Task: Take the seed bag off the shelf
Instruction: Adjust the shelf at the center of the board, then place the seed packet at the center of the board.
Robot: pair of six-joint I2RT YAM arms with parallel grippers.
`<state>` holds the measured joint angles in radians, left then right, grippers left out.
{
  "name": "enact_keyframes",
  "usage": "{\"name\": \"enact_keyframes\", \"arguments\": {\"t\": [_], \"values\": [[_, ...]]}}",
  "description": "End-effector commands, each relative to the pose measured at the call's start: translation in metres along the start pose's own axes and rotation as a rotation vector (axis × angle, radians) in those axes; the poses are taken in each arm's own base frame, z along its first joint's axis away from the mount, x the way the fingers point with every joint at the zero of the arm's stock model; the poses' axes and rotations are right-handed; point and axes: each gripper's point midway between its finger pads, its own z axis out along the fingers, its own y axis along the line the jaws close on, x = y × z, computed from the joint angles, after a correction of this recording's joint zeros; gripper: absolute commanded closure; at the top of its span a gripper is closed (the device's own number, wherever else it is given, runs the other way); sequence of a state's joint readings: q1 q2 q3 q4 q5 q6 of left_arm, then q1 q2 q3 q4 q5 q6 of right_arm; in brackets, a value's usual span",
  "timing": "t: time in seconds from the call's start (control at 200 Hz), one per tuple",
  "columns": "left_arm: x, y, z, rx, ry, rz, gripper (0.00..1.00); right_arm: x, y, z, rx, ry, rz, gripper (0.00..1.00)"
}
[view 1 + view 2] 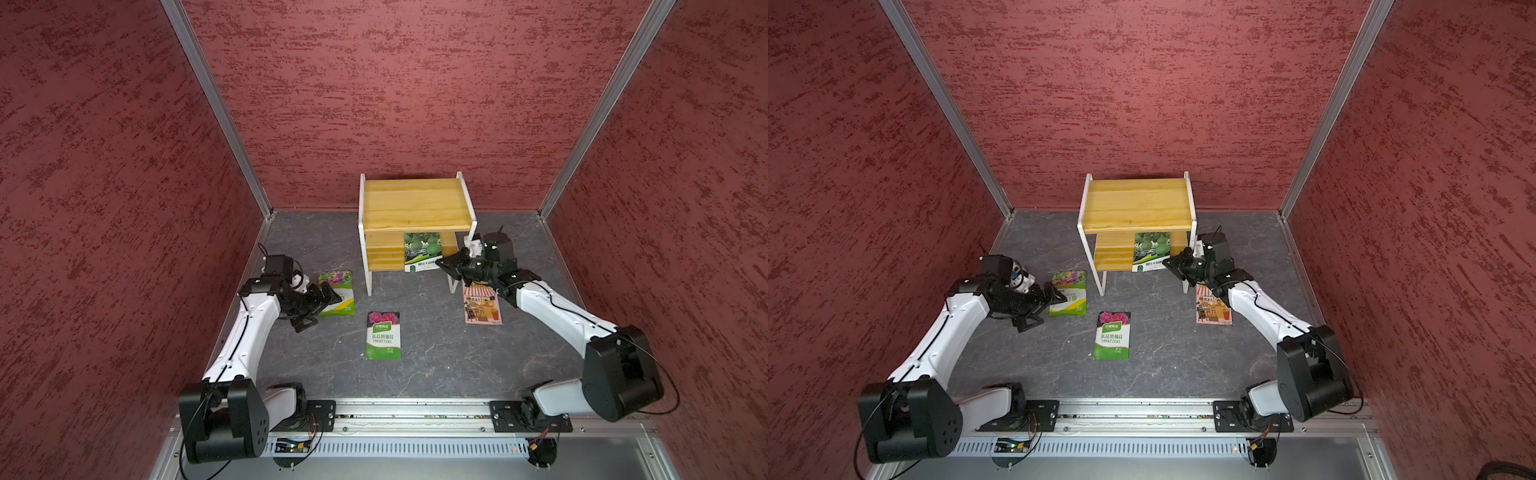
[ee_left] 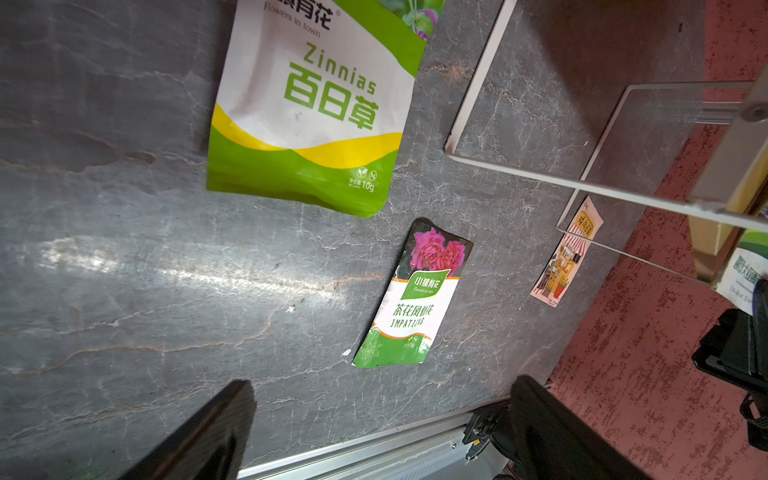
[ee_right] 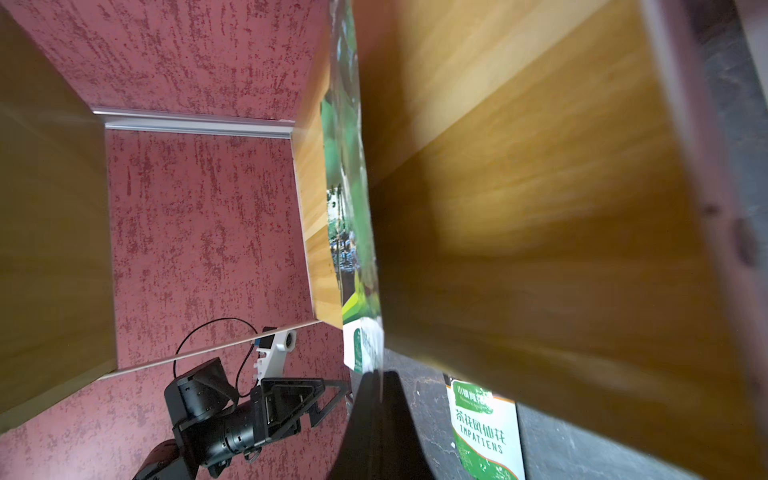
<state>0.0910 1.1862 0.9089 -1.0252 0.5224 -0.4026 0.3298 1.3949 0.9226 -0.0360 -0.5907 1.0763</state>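
The seed bag (image 1: 423,251) sat on the lower board of the shelf (image 1: 415,203), centre of a top view — its lower right corner pinched in the right tool (image 1: 444,262). The left tool (image 1: 321,311) gaped wide just beside a zinnia packet (image 1: 338,286) on the table (image 1: 436,374), left of centre.

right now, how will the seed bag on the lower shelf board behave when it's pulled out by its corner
Probably floppy: the seed bag looks like a thin, wavy film pouch. Pinched only at a bottom corner by the right gripper, it will likely droop and swing. Likely light, sliding easily off the shelf.
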Motion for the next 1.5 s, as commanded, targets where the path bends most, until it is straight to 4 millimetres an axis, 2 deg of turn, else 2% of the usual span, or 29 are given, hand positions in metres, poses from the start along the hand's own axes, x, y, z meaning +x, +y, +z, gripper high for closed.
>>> {"name": "enact_keyframes", "arguments": {"t": [0.0, 0.165, 0.356, 0.446, 0.586, 0.716, 1.022, 1.212, 1.293, 1.378, 1.498], "values": [[0.003, 0.002, -0.002, 0.004, -0.001, 0.009, 0.00, 0.009, 0.022, -0.019, -0.078, 0.000, -0.044, 1.00], [0.002, 0.002, -0.002, 0.000, 0.000, 0.008, 0.00, 0.026, 0.032, -0.045, -0.123, -0.009, -0.056, 1.00], [0.004, 0.003, -0.003, -0.004, 0.001, 0.009, 0.00, 0.054, 0.021, -0.067, -0.126, 0.005, -0.018, 1.00], [0.004, 0.003, -0.003, -0.006, 0.001, 0.009, 0.00, 0.077, 0.002, -0.077, -0.091, 0.032, 0.014, 1.00], [0.005, 0.004, -0.003, -0.007, -0.001, 0.010, 0.00, 0.116, -0.056, -0.084, 0.006, 0.080, 0.084, 1.00], [0.005, 0.005, -0.002, -0.009, 0.000, 0.011, 0.00, 0.137, -0.102, -0.086, 0.078, 0.096, 0.135, 1.00], [0.007, 0.005, 0.000, -0.010, 0.009, 0.015, 0.00, 0.157, -0.168, -0.075, 0.241, 0.152, 0.187, 1.00], [0.007, 0.005, 0.002, -0.010, 0.011, 0.016, 0.00, 0.158, -0.184, -0.075, 0.294, 0.137, 0.218, 1.00], [0.007, 0.006, 0.003, -0.009, 0.013, 0.015, 0.00, 0.158, -0.188, -0.077, 0.311, 0.128, 0.225, 0.85], [0.006, 0.006, 0.003, -0.009, 0.012, 0.017, 0.00, 0.160, -0.189, -0.078, 0.321, 0.135, 0.230, 0.63], [0.006, 0.006, 0.003, -0.009, 0.012, 0.017, 0.00, 0.162, -0.188, -0.079, 0.338, 0.150, 0.231, 0.49]]}}
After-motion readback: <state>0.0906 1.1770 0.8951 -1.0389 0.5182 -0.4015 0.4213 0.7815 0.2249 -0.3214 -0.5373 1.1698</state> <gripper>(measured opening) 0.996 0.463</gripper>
